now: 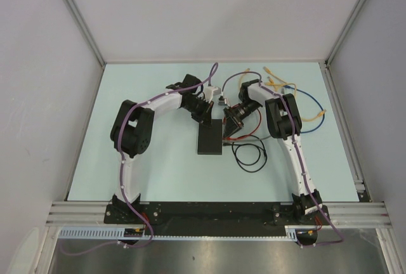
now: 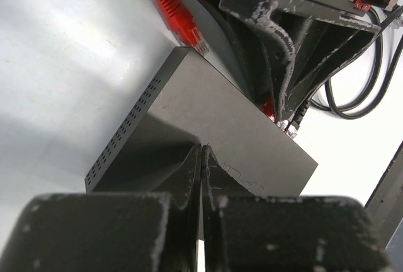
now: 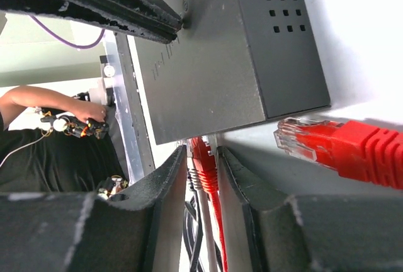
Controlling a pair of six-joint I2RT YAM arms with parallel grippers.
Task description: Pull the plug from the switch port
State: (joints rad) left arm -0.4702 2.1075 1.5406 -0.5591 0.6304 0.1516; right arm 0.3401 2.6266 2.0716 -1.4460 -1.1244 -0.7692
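Left gripper (image 2: pixel 202 155): fingers pressed together, holding nothing, tips bearing on the plain top of the switch (image 2: pixel 214 121), apparently to pin it down. The switch lies flat at mid-bench (image 3: pixel 365 45), between the two grippers.

Right gripper (image 3: pixel 201 151): fingers pinching the red plug (image 3: pixel 203 165) at the switch's port edge. The plug's nose meets that edge, so it is judged seated and not yet withdrawn; the latch state cannot be told.

A second red plug (image 3: pixel 340 146) lies loose on the bench just beside the switch corner.

Status: bracing and grasp done. Remaining: extract the plug clear of the port.
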